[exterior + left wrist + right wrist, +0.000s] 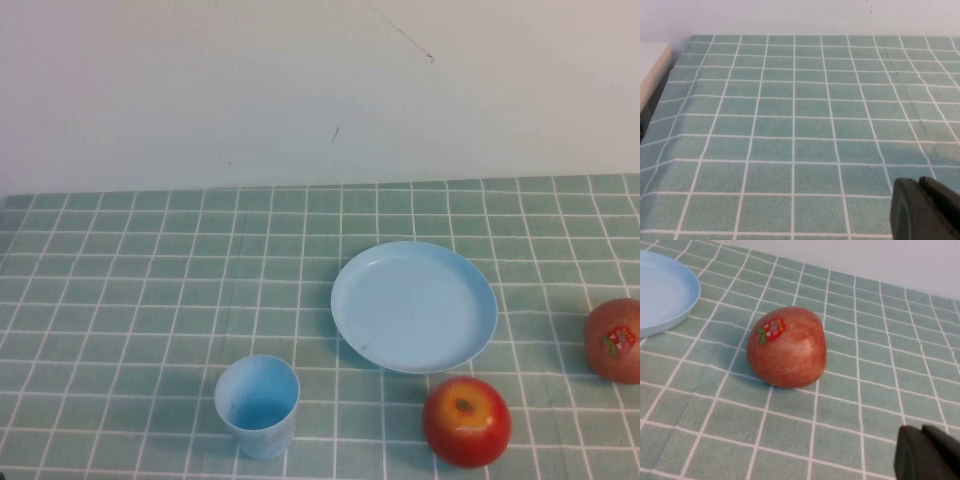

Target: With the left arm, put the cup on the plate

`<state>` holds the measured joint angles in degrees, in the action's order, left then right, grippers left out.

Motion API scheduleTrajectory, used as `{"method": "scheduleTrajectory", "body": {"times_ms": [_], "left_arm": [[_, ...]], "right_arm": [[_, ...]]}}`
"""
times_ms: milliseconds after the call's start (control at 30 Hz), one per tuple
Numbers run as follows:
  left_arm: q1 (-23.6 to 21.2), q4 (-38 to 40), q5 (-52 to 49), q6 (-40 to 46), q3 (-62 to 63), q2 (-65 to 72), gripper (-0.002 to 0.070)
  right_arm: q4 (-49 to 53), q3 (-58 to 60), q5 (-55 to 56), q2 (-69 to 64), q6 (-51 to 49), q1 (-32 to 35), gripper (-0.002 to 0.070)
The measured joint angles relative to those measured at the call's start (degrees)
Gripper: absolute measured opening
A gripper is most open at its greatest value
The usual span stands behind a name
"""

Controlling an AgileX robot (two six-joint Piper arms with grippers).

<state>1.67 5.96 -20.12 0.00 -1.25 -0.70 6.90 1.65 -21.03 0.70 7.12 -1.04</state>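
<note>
Cup (257, 405) beside plate (414, 306), left gripper (925, 210) closed, right gripper (927, 455) unclear

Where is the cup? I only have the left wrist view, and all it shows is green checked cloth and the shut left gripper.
Observer: The high view shows the cup upright and empty near the table's front edge, out of the left gripper's sight.
Operator: And the plate?
Observer: The plate lies bare, beyond the cup and to its right, not touching it.
Operator: Anything close to the plate?
Observer: A red apple sits just in front of its near rim.
Operator: Where is the other arm?
Observer: The right gripper hangs near a stickered apple, right of the plate.
</note>
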Motion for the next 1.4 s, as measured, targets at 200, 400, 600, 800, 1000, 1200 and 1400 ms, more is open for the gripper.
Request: {"method": "scheduleTrajectory", "body": {"times_ms": [200, 400, 600, 800, 1000, 1200, 1400], "left_arm": [[0.0, 0.0, 0.0, 0.0, 0.0, 0.0, -0.0003], [0.0, 0.0, 0.0, 0.0, 0.0, 0.0, -0.0003], [0.0, 0.0, 0.0, 0.0, 0.0, 0.0, -0.0003], [0.0, 0.0, 0.0, 0.3, 0.0, 0.0, -0.0003], [0.0, 0.0, 0.0, 0.3, 0.0, 0.0, -0.0003], [0.0, 0.1, 0.8, 0.3, 0.0, 0.0, -0.0003], [0.0, 2.4, 9.0, 0.3, -0.2, 0.0, -0.0003]], "right_arm": [[0.0, 0.0, 0.0, 0.0, 0.0, 0.0, -0.0002], [0.0, 0.0, 0.0, 0.0, 0.0, 0.0, -0.0002], [0.0, 0.0, 0.0, 0.0, 0.0, 0.0, -0.0002], [0.0, 0.0, 0.0, 0.0, 0.0, 0.0, -0.0002], [0.0, 0.0, 0.0, 0.0, 0.0, 0.0, -0.0002], [0.0, 0.0, 0.0, 0.0, 0.0, 0.0, -0.0002], [0.0, 0.0, 0.0, 0.0, 0.0, 0.0, -0.0002]]}}
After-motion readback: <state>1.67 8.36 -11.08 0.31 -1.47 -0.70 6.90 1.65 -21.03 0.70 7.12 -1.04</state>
